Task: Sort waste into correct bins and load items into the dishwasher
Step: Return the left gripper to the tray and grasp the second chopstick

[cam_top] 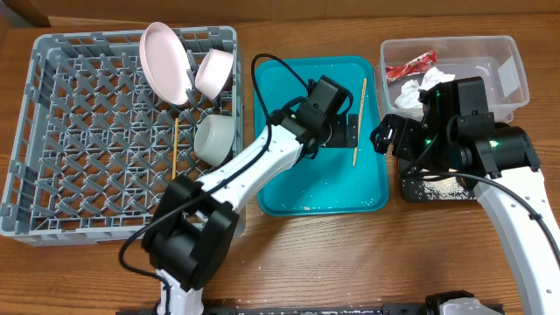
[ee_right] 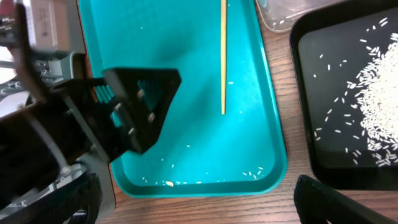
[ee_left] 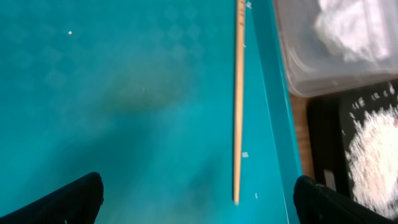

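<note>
Jaws wide, thin straight wooden chopstick [ee_left: 238, 99]

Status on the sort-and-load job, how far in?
Done: plate, two bowls and one chopstick in the rack; wrapper and tissue in the clear tub; rice in the black tray. In hand: nothing; the open left pincer hovers by the second chopstick on the teal tray. Left: that chopstick.

Two chopsticks [cam_top: 361, 105] (well apart), two bowls [cam_top: 214, 72], one plate [cam_top: 164, 61].
</note>
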